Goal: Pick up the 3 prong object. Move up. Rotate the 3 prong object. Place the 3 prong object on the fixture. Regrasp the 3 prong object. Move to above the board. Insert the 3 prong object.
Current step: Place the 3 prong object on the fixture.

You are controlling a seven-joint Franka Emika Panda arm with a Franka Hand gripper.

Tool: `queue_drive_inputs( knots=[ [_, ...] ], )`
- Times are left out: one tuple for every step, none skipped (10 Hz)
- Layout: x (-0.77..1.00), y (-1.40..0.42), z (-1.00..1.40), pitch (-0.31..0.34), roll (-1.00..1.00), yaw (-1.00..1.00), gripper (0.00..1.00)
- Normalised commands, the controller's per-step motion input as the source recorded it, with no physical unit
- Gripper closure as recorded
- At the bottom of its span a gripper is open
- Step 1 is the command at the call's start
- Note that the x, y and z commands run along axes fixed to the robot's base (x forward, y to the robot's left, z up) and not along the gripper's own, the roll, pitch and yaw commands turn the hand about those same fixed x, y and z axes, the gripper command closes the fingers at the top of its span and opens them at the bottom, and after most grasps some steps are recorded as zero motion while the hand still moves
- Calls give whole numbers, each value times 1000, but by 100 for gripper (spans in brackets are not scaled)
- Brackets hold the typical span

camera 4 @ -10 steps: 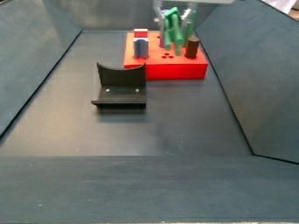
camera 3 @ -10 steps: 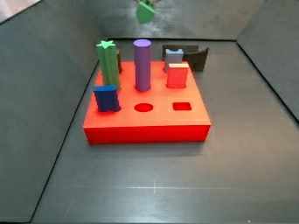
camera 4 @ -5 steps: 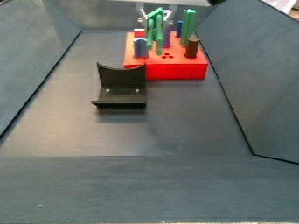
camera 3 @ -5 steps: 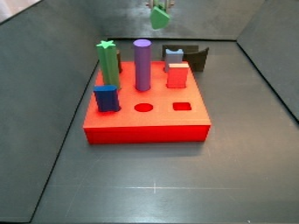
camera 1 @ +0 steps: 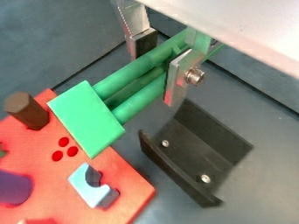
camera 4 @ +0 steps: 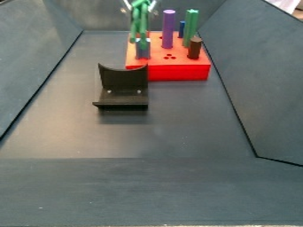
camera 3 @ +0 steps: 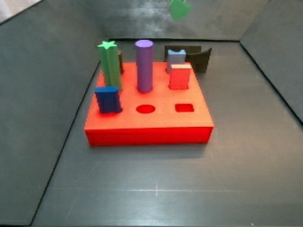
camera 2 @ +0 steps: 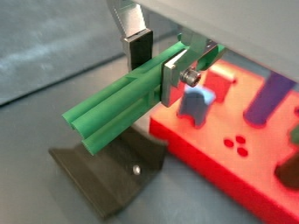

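Note:
In both wrist views my gripper (camera 1: 160, 63) (camera 2: 156, 68) is shut on the 3 prong object (camera 1: 111, 101) (camera 2: 117, 109), a long green peg with three lobes and a flat end, gripped across its shaft. It hangs high in both side views (camera 3: 179, 9) (camera 4: 138, 16), above the back of the board (camera 3: 148, 124) (camera 4: 173, 69). The board is a red slab with a round hole (camera 3: 145, 109) and a square hole (camera 3: 185, 108). The fixture (camera 1: 193, 153) (camera 2: 100, 171) (camera 4: 120, 87) (camera 3: 190, 58), a dark bracket, stands on the floor beside the board, below the peg's end.
On the board stand a green star-topped post (camera 3: 109, 62), a purple cylinder (camera 3: 143, 64), a blue block (camera 3: 108, 97), a red peg and a grey-blue notched peg. Dark sloping walls (camera 4: 35, 71) enclose the floor.
The gripper has carried the 3 prong object sideways at the same height, from over the board's pegs toward the fixture's side. The grip has not changed.

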Motion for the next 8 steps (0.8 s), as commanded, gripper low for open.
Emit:
queue_drive_inputs(
  knots=[
    [659, 117, 128, 11, -1000, 59, 100],
    [525, 72, 54, 35, -1000, 47, 100],
    [456, 63, 48, 53, -1000, 40, 100],
    [315, 54, 25, 86, -1000, 22, 100],
    [179, 44, -1, 116, -1000, -7, 100],
    [81, 46, -6, 132, -939, -34, 100],
    [40, 46, -1, 117, -821, -50, 100],
    [29, 38, -3, 79, -573, -80, 100]
  ],
)
